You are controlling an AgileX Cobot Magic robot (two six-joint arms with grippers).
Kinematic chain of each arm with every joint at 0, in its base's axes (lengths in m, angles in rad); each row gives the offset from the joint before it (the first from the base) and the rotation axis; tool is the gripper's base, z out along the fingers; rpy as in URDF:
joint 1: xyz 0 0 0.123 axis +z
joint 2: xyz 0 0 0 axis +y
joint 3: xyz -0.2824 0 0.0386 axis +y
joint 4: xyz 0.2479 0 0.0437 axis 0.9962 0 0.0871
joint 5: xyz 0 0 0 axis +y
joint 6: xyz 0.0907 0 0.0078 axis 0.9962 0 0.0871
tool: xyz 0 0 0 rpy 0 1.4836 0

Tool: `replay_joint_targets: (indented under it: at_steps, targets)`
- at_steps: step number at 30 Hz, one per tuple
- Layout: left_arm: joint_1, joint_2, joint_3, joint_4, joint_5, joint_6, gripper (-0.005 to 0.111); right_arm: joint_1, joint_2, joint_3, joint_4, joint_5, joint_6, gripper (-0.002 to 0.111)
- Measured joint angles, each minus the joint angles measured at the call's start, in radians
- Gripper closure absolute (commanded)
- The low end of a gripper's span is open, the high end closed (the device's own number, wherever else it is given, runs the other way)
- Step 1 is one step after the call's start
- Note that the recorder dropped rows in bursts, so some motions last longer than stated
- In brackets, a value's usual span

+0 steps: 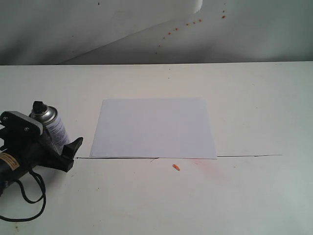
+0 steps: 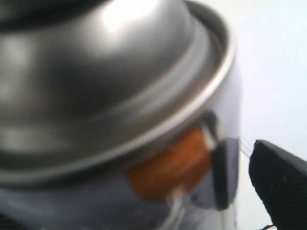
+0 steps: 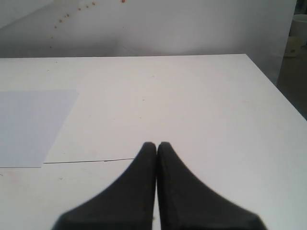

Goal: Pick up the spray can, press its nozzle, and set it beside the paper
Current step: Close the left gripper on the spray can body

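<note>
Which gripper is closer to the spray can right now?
Left. The left gripper straddles the spray can beside the paper. The right gripper, jaws shut, is outside the exterior view; its camera shows paper but no can.

This looks like a test lab, probably: a white desk (image 1: 254,107) backed along its far edge by a curved white backdrop sheet (image 1: 122,24) flecked with orange specks (image 1: 188,23), an orange smear (image 1: 176,167) toward the front edge, and a thin dark line (image 1: 249,156) running toward the right edge.
</note>
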Motion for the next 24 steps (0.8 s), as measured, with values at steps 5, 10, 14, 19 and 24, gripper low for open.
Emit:
replay_joint_targets:
  at_steps: [5,10,14,19,24]
  targets:
    - [0.0,0.0,0.0,0.0,0.0,0.0,0.002,0.0,0.0,0.0,0.0,0.0,0.0,0.108]
    - [0.0,0.0,0.0,0.004,0.0,0.0,0.002,0.0,0.0,0.0,0.0,0.0,0.0,0.108]
    - [0.0,0.0,0.0,0.004,0.0,0.0,0.002,0.0,0.0,0.0,0.0,0.0,0.0,0.108]
    - [0.0,0.0,0.0,0.004,0.009,0.0,0.002,0.0,0.0,0.0,0.0,0.0,0.0,0.108]
    - [0.0,0.0,0.0,0.004,-0.011,-0.042,0.003,0.0,0.0,0.0,0.0,0.0,0.0,0.108]
